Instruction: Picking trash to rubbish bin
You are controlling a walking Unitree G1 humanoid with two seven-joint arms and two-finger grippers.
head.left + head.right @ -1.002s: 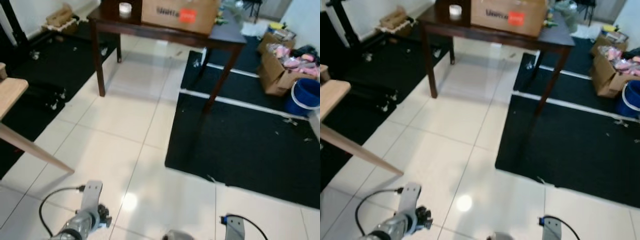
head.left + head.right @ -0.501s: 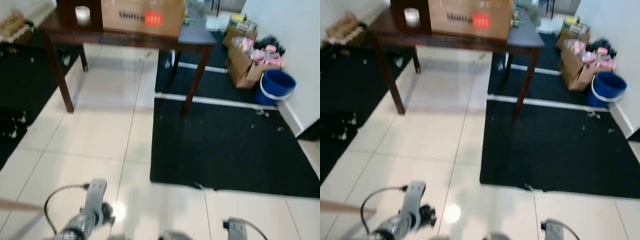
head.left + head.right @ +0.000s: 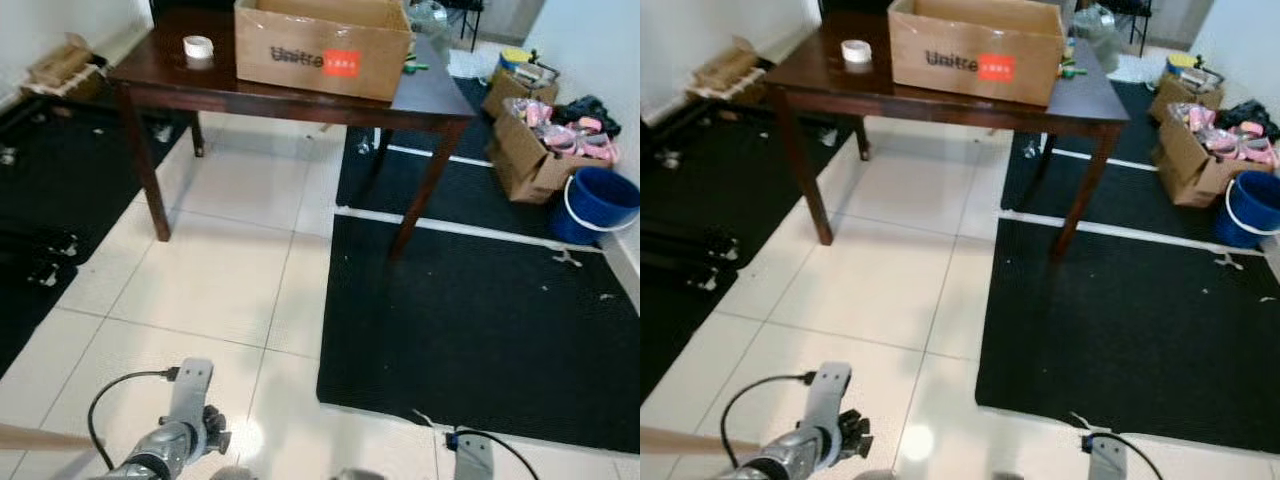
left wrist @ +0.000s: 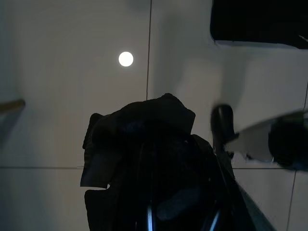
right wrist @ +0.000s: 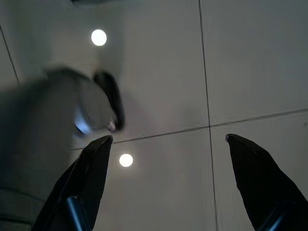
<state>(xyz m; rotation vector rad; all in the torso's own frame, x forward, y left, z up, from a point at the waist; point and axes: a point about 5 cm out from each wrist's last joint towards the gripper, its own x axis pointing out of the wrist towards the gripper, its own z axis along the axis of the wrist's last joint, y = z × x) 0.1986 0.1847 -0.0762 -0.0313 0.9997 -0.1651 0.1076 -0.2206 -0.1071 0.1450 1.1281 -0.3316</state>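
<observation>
A: Your head camera has swung again. A second ago the blue bucket [image 3: 605,205] sat clipped at the right edge; now it's clipped there again, by the wall beyond the black mat [image 3: 480,330].

B: That looks like your bin. Where's the trash?

A: In your left gripper [image 4: 180,211]. The fingers are pinched on a dark crumpled scrap [image 4: 139,139], held over the white tiles [image 3: 215,290].

B: And the other claw?

A: Your right gripper [image 5: 171,185] hangs spread wide, holding nothing.

B: So the pick looks done. I'd judge you're lining up the walk: past the dark table [image 3: 200,85] with its cardboard box [image 3: 322,45], across the mat to that bucket.
</observation>
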